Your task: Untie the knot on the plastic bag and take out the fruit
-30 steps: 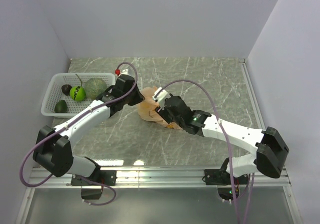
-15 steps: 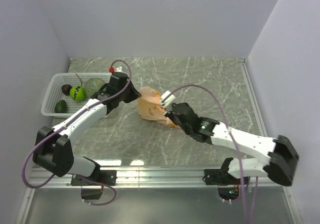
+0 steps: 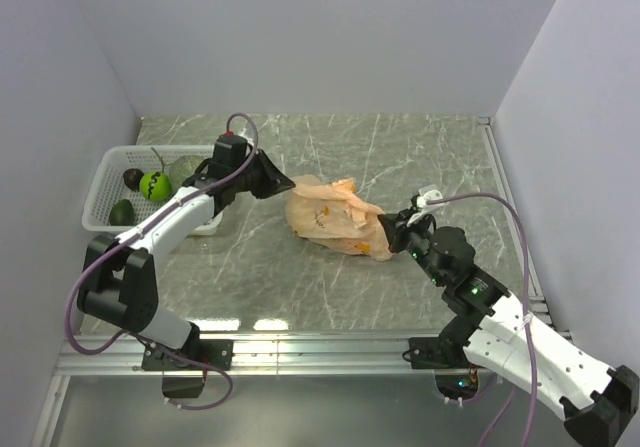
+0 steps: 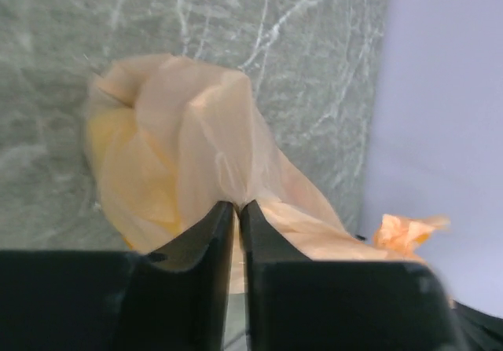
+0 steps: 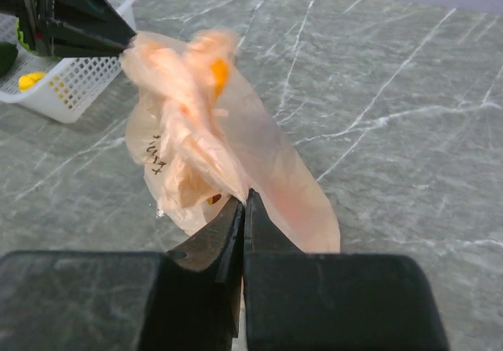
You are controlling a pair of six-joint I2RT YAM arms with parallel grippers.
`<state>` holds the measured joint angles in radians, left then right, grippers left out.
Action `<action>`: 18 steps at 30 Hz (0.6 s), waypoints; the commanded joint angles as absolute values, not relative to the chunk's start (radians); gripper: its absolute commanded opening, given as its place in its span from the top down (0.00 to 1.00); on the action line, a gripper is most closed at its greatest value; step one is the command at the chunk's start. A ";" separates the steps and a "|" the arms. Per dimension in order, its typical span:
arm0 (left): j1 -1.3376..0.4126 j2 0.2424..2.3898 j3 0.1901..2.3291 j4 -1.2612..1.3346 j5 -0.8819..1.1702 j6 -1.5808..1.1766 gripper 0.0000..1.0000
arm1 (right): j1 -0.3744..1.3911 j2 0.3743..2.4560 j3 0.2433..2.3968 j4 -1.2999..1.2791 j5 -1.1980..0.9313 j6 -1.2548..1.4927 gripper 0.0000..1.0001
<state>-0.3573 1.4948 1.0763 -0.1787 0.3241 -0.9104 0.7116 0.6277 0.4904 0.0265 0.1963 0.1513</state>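
The pale-orange plastic bag (image 3: pixel 335 219) lies on the marble table, pulled long between my two grippers. My left gripper (image 3: pixel 284 185) is shut on film at its far-left end (image 4: pixel 237 203). My right gripper (image 3: pixel 388 227) is shut on film at its near-right end (image 5: pixel 245 195). A twisted tuft, the knot (image 3: pixel 346 186), stands up from the top of the bag (image 5: pixel 206 46); I cannot tell whether it is still tied. Fruit shows only as a yellow mass (image 4: pixel 118 151) and an orange patch (image 5: pixel 218 73) through the film.
A white basket (image 3: pixel 98 192) stands at the far left, close behind the left gripper. It holds a bright green round fruit (image 3: pixel 155 185), a grey-green melon (image 3: pixel 190 170) and two dark pieces. Walls close in the table on the left, back and right.
The right gripper shut on the bag film and drew back toward the near right. The bag stretched out long and slid right. The left gripper shifted slightly back and right.
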 commanded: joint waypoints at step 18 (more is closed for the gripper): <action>-0.684 1.336 1.216 -0.297 0.147 0.115 0.12 | 0.675 0.793 0.762 -0.213 0.003 -0.072 1.00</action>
